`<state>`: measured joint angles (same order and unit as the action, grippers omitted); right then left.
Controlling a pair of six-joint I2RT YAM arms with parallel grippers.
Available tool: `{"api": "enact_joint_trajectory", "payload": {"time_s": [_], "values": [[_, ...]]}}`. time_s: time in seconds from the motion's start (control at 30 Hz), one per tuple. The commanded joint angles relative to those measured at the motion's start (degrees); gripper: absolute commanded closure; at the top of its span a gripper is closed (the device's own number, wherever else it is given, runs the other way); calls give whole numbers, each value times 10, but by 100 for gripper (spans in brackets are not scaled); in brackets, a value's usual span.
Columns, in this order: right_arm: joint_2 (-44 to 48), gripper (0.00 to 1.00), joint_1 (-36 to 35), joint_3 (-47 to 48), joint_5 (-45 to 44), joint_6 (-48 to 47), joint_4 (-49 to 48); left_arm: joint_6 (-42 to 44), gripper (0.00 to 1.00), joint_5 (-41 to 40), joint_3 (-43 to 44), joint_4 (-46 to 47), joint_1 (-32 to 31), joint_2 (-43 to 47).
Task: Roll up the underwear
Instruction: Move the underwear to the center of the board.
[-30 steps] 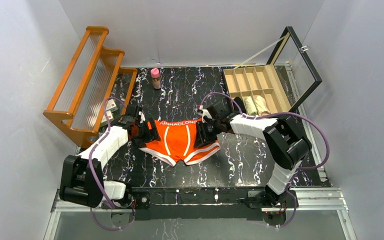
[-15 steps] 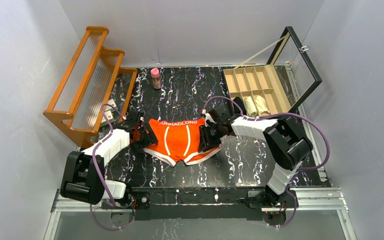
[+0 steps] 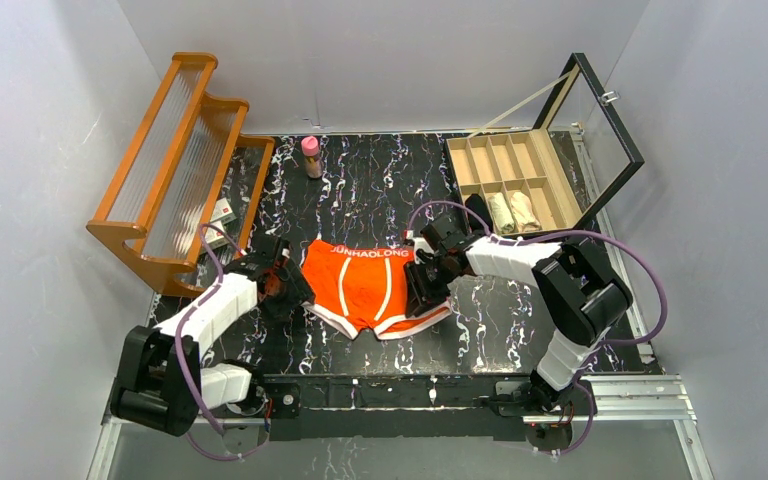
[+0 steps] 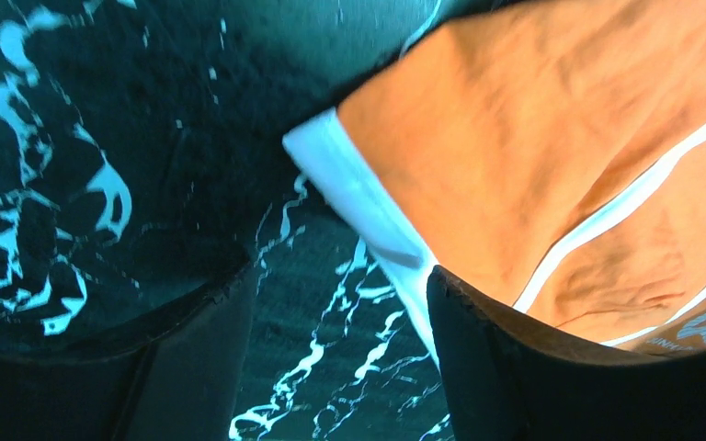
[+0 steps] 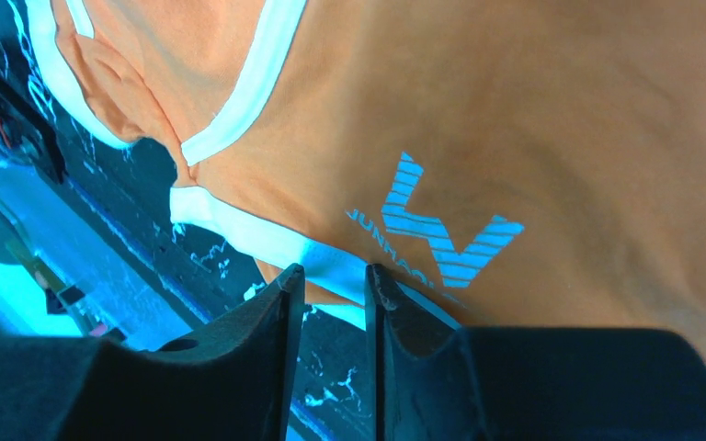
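Underwear [image 3: 363, 285] lay flat toward the table's [image 3: 360, 190] near edge.
Left tool [image 4: 338, 280] spread at the hem [image 4: 358, 202]; right tool [image 5: 333, 276] nearly pressed together, pinch unclear. Best rolled evenly, both sides level.

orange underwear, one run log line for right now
orange underwear flat, unrolled | left gripper open at its edge | right gripper narrow gap, opposite edge

The top camera looks down from behind both arms [image 3: 210, 305]. Each wrist camera sits close behind its fingertips [image 4: 515, 367] [image 5: 248, 358], facing the orange underwear [image 3: 365, 285], shared by all views.
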<state>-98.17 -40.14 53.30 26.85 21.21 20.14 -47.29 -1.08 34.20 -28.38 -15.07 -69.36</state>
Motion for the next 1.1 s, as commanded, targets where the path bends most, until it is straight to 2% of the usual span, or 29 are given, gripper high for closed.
{"api": "enact_joint_trajectory", "payload": {"time_s": [0.0,0.13,0.27,0.37,0.53,0.63,0.73,1.0,1.07], "values": [[14,62,-15,-11,24,-31,73,-22,35,-18,4,-64,-19,41],[39,57,-17,26,16,-25,58,0,32,-87,30,-77,-20,64],[16,54,-16,112,-1,-7,39,38,31,-115,59,-68,-19,22],[-27,54,-16,176,-26,28,18,64,32,-106,83,-51,-5,-26],[-102,46,-17,255,-81,78,-46,87,34,-56,86,0,17,-74],[-164,45,-18,321,-102,72,-46,95,36,-39,85,7,22,-102],[-205,43,-23,360,-119,43,-91,98,39,-38,81,14,25,-116],[-275,41,-30,419,-119,-26,-195,98,63,-45,66,21,28,-133],[-292,41,-34,435,-108,-47,-220,99,72,-39,60,25,28,-136]]}}
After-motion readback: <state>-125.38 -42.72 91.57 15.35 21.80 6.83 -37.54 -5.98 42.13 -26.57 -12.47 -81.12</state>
